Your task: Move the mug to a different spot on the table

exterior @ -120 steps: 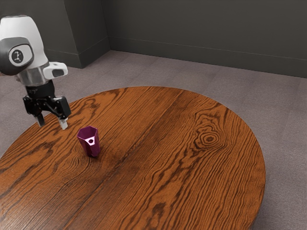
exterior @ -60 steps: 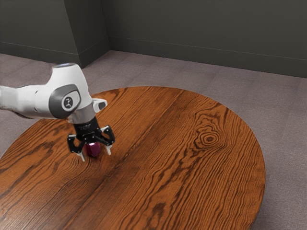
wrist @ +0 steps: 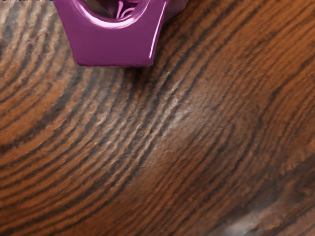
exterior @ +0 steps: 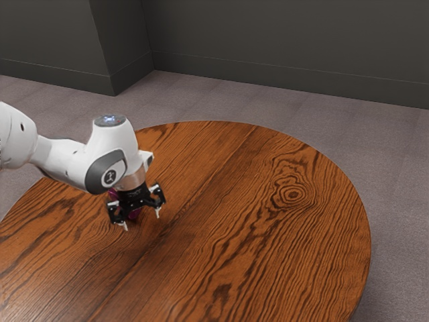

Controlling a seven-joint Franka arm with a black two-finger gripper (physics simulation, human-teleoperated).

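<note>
One purple mug (exterior: pixel 133 213) stands upright near the table's (exterior: pixel 268 228) edge at the exterior view's left, directly under the gripper (exterior: pixel 141 218), whose jaws straddle it wide apart, apparently holding nothing yet.

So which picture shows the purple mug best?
The wrist view: the mug's shiny purple side and rim show close up against the table. In the exterior view the gripper covers most of it, leaving just a purple sliver.
</note>
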